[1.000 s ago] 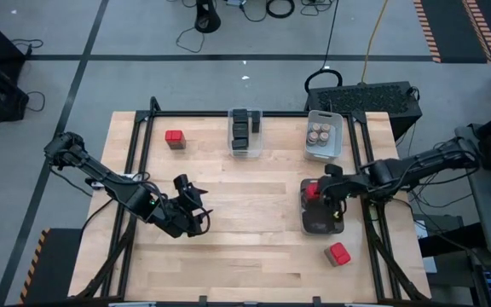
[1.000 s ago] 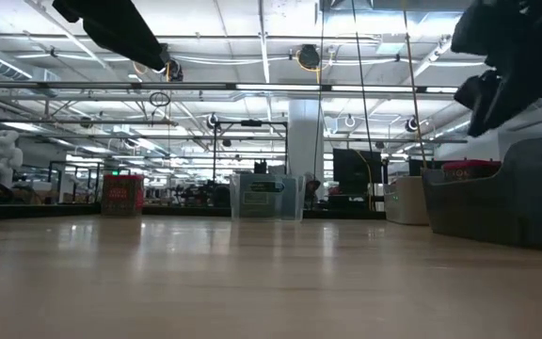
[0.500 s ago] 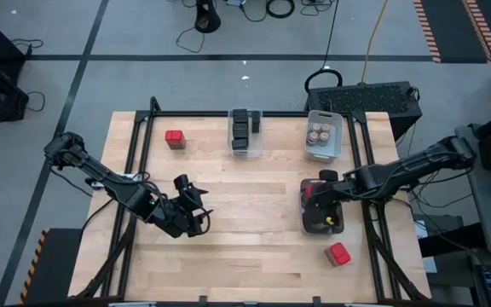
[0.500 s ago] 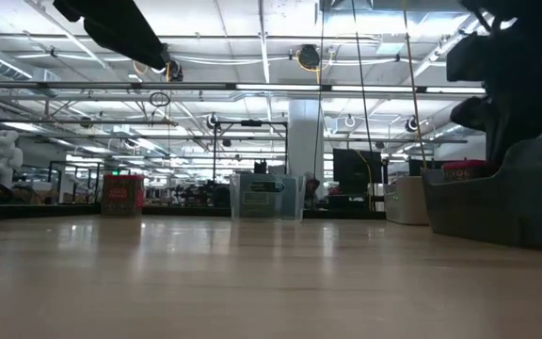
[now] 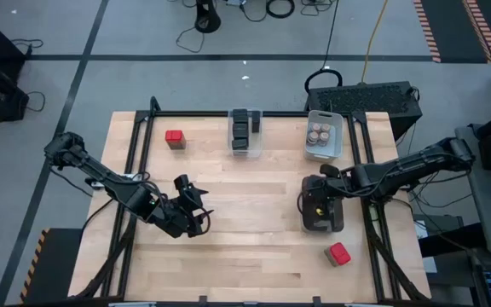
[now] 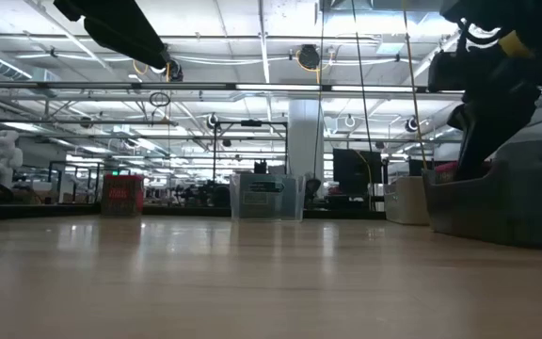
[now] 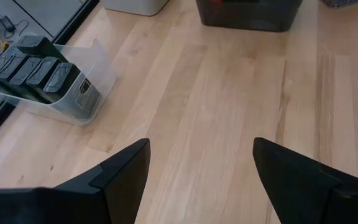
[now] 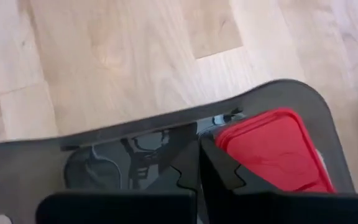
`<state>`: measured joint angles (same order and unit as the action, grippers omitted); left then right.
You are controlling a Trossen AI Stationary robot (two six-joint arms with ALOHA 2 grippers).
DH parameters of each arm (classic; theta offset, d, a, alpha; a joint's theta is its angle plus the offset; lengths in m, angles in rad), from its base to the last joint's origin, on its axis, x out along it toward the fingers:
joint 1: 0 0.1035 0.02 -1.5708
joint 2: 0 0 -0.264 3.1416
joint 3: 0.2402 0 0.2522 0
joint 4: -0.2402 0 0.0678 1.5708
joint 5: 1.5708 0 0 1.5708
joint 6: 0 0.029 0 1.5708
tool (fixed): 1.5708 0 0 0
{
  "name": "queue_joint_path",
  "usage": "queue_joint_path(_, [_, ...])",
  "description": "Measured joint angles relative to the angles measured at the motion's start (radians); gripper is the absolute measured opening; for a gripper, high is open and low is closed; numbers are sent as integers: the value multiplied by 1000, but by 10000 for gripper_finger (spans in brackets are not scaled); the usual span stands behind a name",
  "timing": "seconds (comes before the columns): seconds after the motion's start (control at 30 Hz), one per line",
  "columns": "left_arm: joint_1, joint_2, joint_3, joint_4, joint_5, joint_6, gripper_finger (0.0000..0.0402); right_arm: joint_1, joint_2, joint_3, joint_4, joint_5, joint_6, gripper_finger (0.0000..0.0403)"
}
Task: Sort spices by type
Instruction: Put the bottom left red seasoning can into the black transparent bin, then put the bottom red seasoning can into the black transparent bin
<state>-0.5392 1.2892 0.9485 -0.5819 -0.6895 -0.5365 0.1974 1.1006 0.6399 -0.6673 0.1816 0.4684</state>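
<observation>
Spices lie sorted in part: one red tin (image 5: 338,253) sits alone on the near table edge. Behind it the right gripper (image 5: 317,205), fingers closed together, is down in the dark bin (image 5: 321,223) beside another red tin (image 8: 272,149). The left gripper (image 5: 196,207) waits open. Farther back are black tins (image 5: 245,126), round jars (image 5: 322,134) and a third red tin (image 5: 174,136).

From above, the right arm (image 5: 373,177) covers most of the dark bin (image 5: 322,223). In the right wrist view, a red tin (image 8: 272,152) is partly hidden by the fingers (image 8: 219,177).
</observation>
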Motion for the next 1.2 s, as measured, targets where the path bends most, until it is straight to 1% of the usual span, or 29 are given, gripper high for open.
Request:
queue_joint_path(0.17, [0, 0, 0, -1, 3, 0, 290, -14, -1, 0, 8, -9, 21, 0])
queue_joint_path(0.33, [0, 0, 0, -1, 4, 0, 290, -14, -1, 0, 38, -99, 16, 0])
queue_joint_path(0.4, [0, 0, 0, -1, 4, 0, 290, -12, -1, 13, 39, -113, 4, 0])
queue_joint_path(0.57, [0, 0, 0, -2, 4, 16, 290, -12, -1, 97, 35, -137, -44, 0])
queue_joint_path(0.7, [0, 0, 0, -2, 4, 19, 290, -12, -1, 187, 24, -179, -7, 0])
queue_joint_path(0.83, [0, 0, 0, -2, 4, 23, 290, -4, 0, 284, -56, -258, 164, 0])
queue_joint_path(0.9, [0, 0, 0, -2, 4, 30, 290, 21, 4, 330, -122, -276, 251, 0])
queue_joint_path(0.97, [0, 0, 0, -1, 4, 46, 290, 58, 14, 376, -194, -287, 326, 0])
queue_joint_path(1.07, [1, 0, 0, -1, -1, 63, 290, 129, 41, 430, -274, -290, 490, 0])
queue_joint_path(1.2, [1, 0, 0, 10, -9, 102, 290, 242, 88, 463, -294, -316, 757, 0])
